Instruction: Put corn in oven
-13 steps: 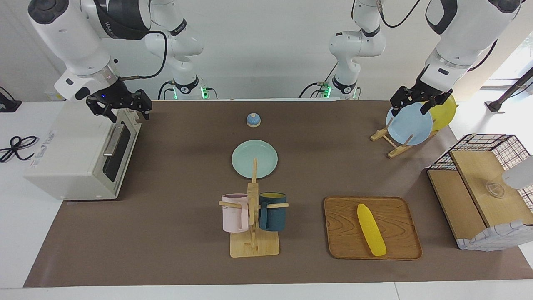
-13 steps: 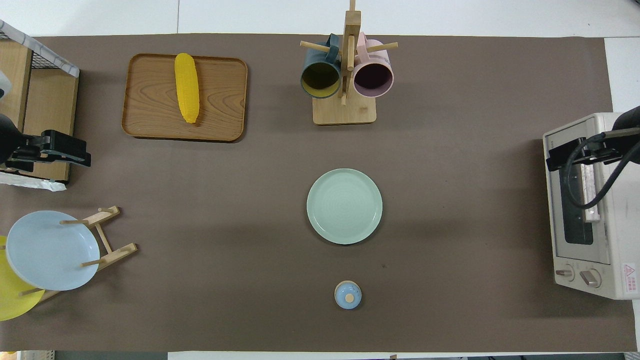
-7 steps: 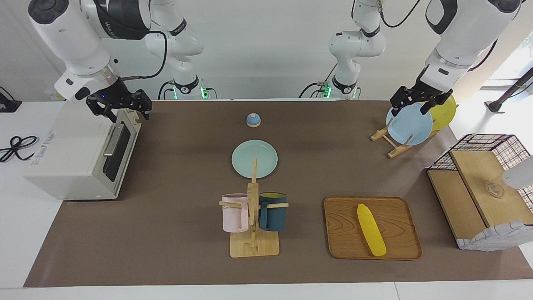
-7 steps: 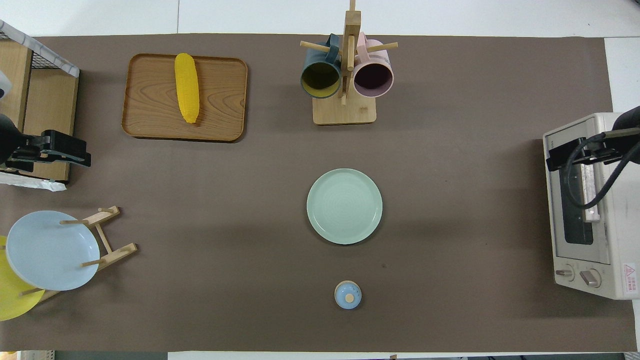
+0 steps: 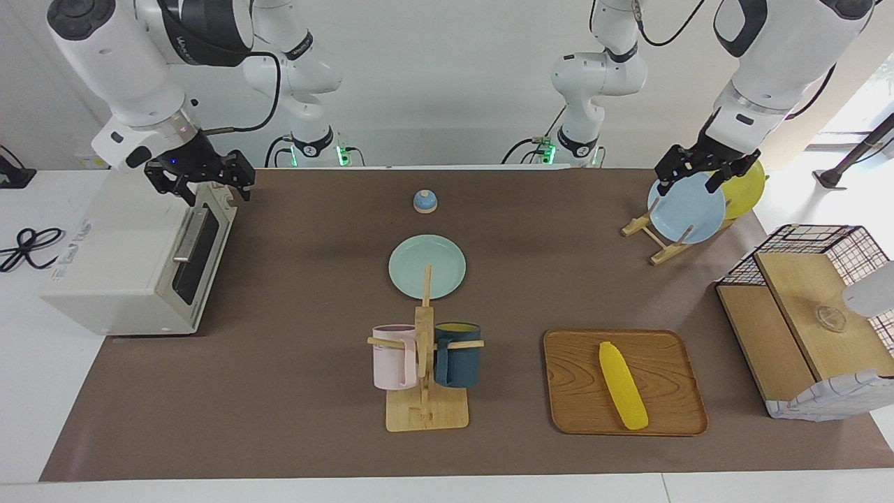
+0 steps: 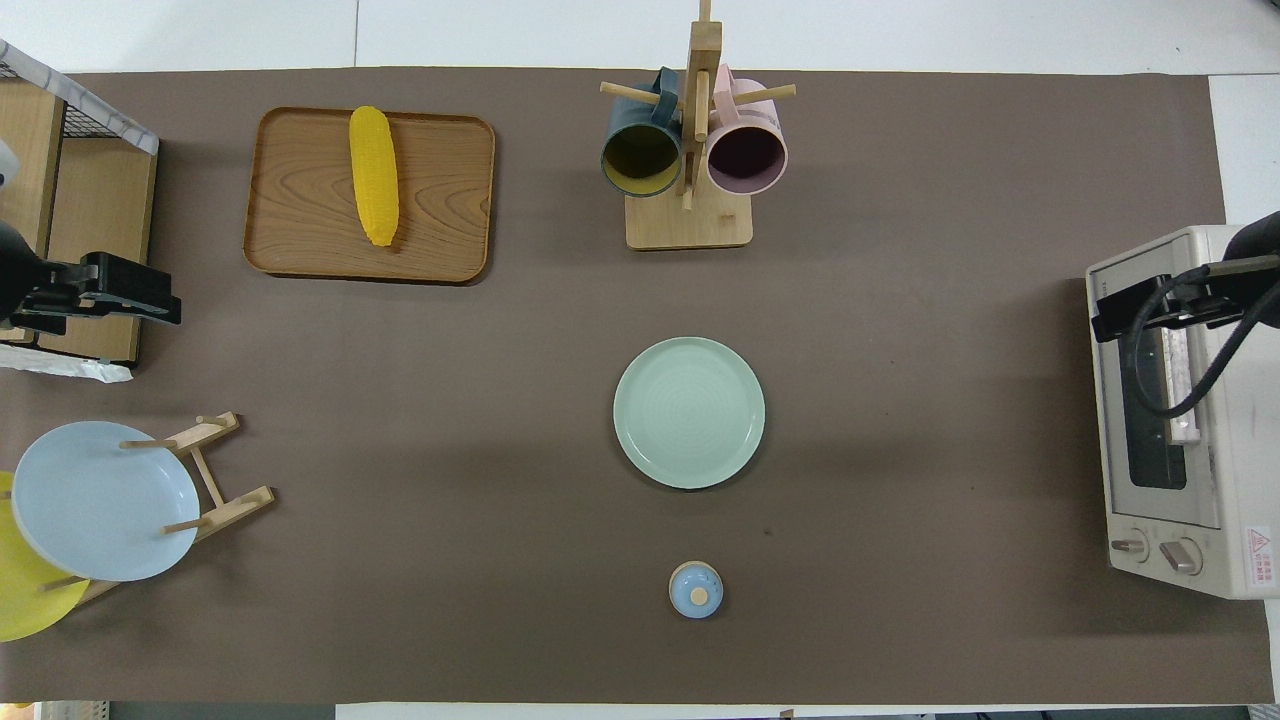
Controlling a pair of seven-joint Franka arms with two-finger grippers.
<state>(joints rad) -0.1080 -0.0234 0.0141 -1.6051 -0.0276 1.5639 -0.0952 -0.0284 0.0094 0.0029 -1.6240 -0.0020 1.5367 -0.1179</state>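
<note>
Nearest the robots, at the upper left of the facing view, the right pincer point(image 5: 209, 183) hangs over the top front corner of the oven point(image 5: 126, 258). Its fingers are spread wide with nothing between them. The oven stands at the right arm's end of the counter point(image 5: 279, 363). Its dark glass door is closed and its silver handle point(image 5: 187, 234) is free.

At the upper right of that view the left pincer point(image 5: 691, 178) is high up and clear of a pale blue plate point(image 5: 688, 213). Its fingers are also parted and hold nothing. The blue plate stands in a wooden plate rack point(image 5: 656, 244) with a yellow plate point(image 5: 746, 187) beside it.

At upper centre sits a small blue bell point(image 5: 424, 201). Farther from the robots, mid-frame, a pale green plate point(image 5: 427, 265) lies flat.

Farther out, in the lower middle, a wooden mug stand point(image 5: 426, 412) carries a pink mug point(image 5: 394, 356) and a dark blue mug point(image 5: 457, 356).

The corn point(image 5: 622, 384) lies at the lower right of the facing view, aslant on a wooden tray point(image 5: 663, 363). It is well apart from both pincers and from the oven. A shelf unit with a wire basket point(image 5: 803, 314) stands at the right edge of the frame, beside the tray.
</note>
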